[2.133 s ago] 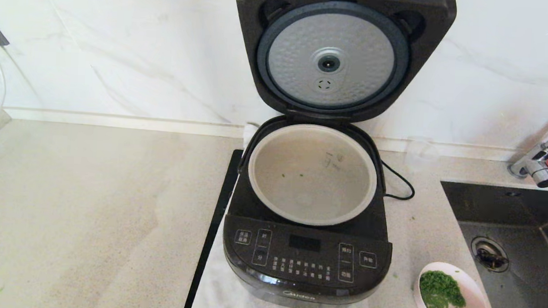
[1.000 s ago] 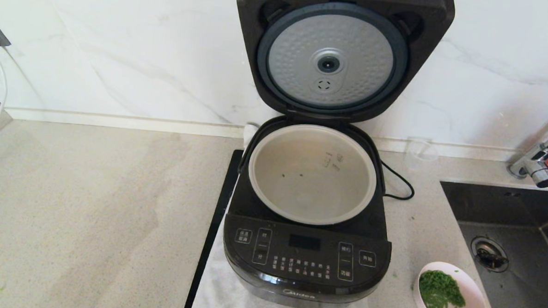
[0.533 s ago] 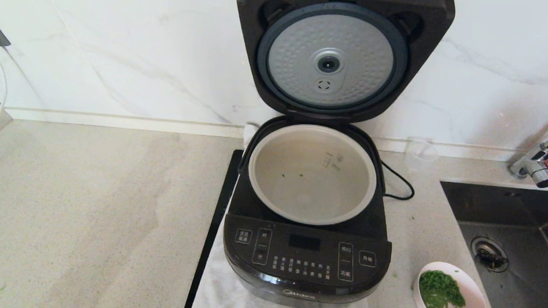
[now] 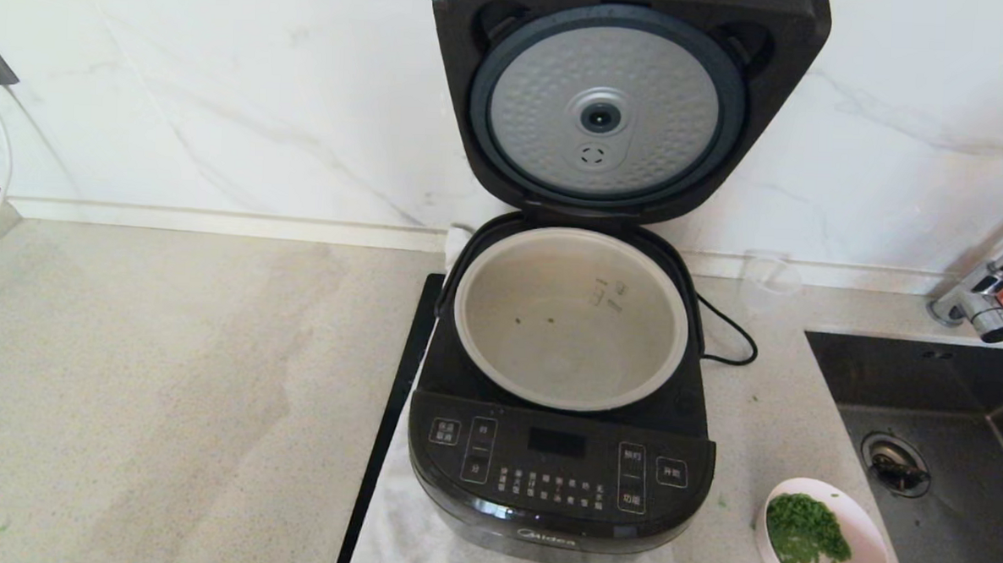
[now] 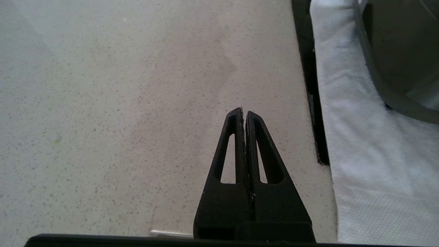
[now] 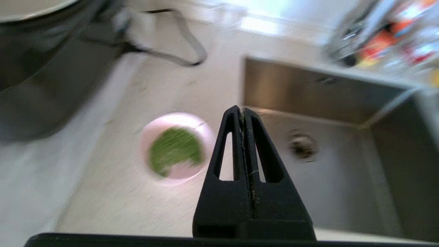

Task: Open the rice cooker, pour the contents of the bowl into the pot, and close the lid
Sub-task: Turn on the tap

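Looking down, I see the rice cooker (image 4: 560, 453) on the bench (image 4: 167, 385) with its lid (image 4: 628, 101) up and the pot (image 4: 571, 318) nearly bare. My right pincer (image 6: 243, 111), pressed together, hangs above the sink (image 6: 343, 144) beside the bowl (image 6: 176, 147) of chopped greens (image 6: 175, 149); my left pincer (image 5: 244, 113), also together, sits over bare bench.

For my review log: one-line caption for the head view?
Rice cooker with lid open, pot nearly empty; bowl of chopped greens waits beside the sink.
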You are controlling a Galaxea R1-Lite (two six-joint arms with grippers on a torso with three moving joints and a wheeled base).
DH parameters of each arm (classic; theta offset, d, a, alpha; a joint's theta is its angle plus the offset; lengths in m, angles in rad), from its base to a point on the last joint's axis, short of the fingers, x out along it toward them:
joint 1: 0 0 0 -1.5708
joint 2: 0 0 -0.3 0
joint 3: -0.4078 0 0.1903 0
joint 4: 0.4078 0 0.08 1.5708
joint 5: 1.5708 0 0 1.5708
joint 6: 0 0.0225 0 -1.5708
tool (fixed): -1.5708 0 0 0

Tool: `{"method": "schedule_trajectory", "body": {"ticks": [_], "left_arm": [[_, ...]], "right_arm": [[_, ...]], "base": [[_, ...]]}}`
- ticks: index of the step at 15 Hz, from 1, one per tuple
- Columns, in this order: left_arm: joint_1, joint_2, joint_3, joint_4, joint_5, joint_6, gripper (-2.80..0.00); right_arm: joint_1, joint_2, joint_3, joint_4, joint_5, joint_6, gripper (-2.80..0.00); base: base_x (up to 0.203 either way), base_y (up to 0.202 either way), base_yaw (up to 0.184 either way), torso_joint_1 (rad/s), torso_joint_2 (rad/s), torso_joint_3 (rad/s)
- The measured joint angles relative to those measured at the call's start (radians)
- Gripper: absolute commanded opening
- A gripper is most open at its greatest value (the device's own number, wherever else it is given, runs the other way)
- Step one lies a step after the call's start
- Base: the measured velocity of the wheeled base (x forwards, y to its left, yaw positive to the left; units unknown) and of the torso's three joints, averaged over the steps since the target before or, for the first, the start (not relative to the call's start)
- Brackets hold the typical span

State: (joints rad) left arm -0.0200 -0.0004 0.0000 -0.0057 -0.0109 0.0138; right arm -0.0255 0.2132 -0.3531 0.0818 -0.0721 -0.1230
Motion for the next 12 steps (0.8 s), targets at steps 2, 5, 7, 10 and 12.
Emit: {"method": "schedule_trajectory", "body": {"ticks": [2,5,7,10,12], "left_arm": [[0.0,0.0,0.0,0.0,0.0,0.0,-2.8],[0.0,0.0,0.0,0.0,0.0,0.0,-2.8],[0.0,0.0,0.0,0.0,0.0,0.0,-2.8],[0.0,0.0,0.0,0.0,0.0,0.0,-2.8],[0.0,0.0,0.0,0.0,0.0,0.0,-2.8]], "right_arm": [[-0.051,0.173,-0.054,-0.08,-0.058,-0.08,-2.8],[-0.115,0.478,-0.108,-0.234,-0.19,-0.187,-2.8],[-0.141,0.695,-0.142,-0.357,-0.307,-0.221,-2.8],[-0.182,0.98,-0.187,-0.569,-0.462,-0.24,-2.8],[-0.236,1.143,-0.224,-0.7,-0.519,-0.232,-2.8]], "base": [[0.0,0.0,0.0,0.0,0.0,0.0],[0.0,0.0,0.0,0.0,0.0,0.0],[0.0,0.0,0.0,0.0,0.0,0.0],[0.0,0.0,0.0,0.0,0.0,0.0],[0.0,0.0,0.0,0.0,0.0,0.0]]}}
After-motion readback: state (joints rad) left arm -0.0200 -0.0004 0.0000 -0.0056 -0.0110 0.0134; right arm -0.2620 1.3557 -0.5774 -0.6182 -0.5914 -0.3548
